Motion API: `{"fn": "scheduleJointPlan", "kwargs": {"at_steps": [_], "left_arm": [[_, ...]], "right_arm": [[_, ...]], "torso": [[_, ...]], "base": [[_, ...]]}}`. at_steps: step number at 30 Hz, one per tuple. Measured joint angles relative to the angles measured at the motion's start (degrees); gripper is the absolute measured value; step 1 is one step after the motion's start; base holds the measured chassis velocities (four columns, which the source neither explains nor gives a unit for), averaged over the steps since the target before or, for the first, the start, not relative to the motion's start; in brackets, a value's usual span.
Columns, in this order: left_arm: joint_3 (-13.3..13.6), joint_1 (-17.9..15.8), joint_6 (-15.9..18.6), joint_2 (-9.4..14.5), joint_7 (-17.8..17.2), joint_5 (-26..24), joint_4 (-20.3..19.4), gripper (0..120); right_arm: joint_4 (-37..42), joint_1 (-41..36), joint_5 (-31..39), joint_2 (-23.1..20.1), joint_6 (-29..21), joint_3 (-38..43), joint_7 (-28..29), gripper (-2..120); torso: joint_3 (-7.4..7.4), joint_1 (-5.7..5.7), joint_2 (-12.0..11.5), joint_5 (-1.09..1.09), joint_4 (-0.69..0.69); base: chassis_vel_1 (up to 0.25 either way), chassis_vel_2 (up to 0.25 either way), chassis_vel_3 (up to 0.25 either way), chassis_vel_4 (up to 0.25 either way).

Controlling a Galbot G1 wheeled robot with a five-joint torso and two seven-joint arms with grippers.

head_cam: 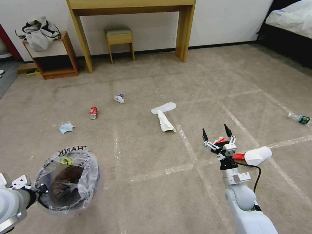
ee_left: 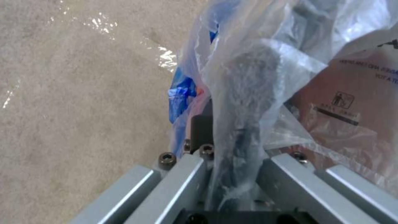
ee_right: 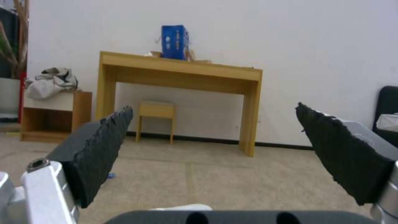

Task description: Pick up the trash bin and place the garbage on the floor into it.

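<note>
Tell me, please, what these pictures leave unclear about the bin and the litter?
- Trash bin contents: head view, crinkled liner hides them.
- Left gripper: left wrist view, wrapped in liner film.
- Red wrapper: head view, partly behind the open right gripper.
- Clear bottle: head view, too small.

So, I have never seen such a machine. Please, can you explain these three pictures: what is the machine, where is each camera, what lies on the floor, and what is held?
It is a wheeled robot with two arms. The wide picture comes from its head, looking down at the carpet; the other two come from cameras on its wrists.

The left gripper is shut on the trash bin, a bucket lined with a clear bag; the left wrist view looks along that bag. The right gripper is open and holds nothing, above a red wrapper and a white paper cup.

On the floor also lie a red soda can, a light-blue cloth, a crumpled paper, a white slipper with a white towel on it and a clear bottle.
</note>
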Motion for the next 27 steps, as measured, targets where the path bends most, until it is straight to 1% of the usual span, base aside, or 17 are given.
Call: {"fn": "scheduleJointPlan", "kwargs": {"at_steps": [4, 17, 27], "left_arm": [[0.0, -0.1, 0.0, 0.1, 0.0, 0.0, 0.0, 0], [0.3, -0.3, -0.1, 0.1, 0.0, 0.0, 0.5, 0], [0.4, -0.2, -0.2, 0.1, 0.0, 0.2, 0.3, 0]], "right_arm": [[-0.1, 0.0, 0.0, -0.1, 0.0, 0.0, 0.0, 100], [-0.5, 0.1, -0.1, 0.2, 0.0, 0.1, -0.3, 100], [-0.4, 0.1, -0.3, 0.3, 0.0, 0.1, -0.4, 100]], "torso": [[0.00, 0.00, 0.0, 0.00, 0.00], [0.00, 0.00, 0.0, 0.00, 0.00], [0.00, 0.00, 0.0, 0.00, 0.00]], "base": [[0.000, 0.000, 0.000, 0.000], [-0.050, 0.054, 0.053, -0.051], [-0.099, 0.098, 0.097, -0.099]]}}
